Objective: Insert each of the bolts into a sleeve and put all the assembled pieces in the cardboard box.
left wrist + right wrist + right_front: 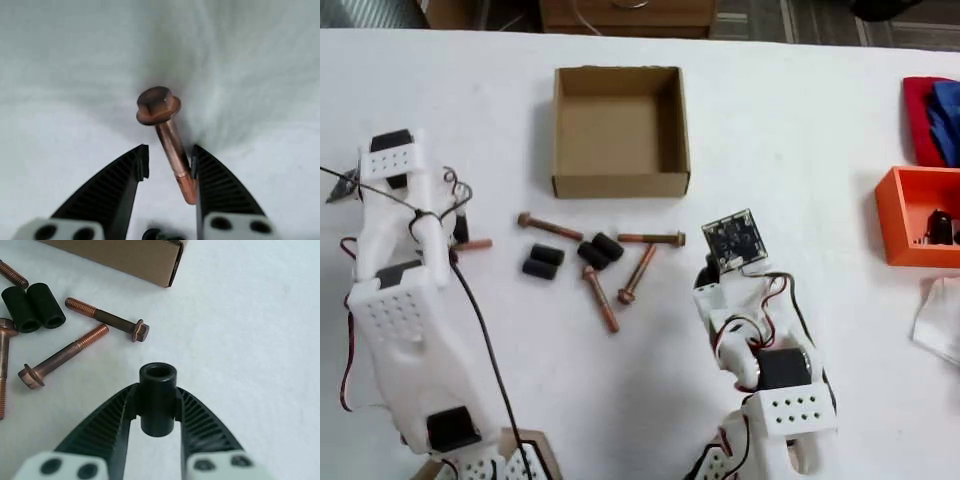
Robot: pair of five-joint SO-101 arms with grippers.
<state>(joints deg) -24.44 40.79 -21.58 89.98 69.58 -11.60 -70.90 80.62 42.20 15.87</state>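
Observation:
The bolt (167,132) lies between the fingers of my open left gripper (170,150), its shank against one finger (210,185) and a gap to the other. In the high view this bolt (475,243) pokes out of the left gripper (458,235) towards the loose parts. My right gripper (156,389) is shut on an upright black sleeve (157,400); it hangs over the table (705,275) right of the pile. Several copper bolts (638,273) and black sleeves (600,250) lie below the open cardboard box (620,185).
An orange bin (920,215) and red and blue cloth (932,120) sit at the right edge, with white crumpled paper (940,315) below them. A bare circuit board (738,240) is by the right gripper. Open tabletop lies right of the box.

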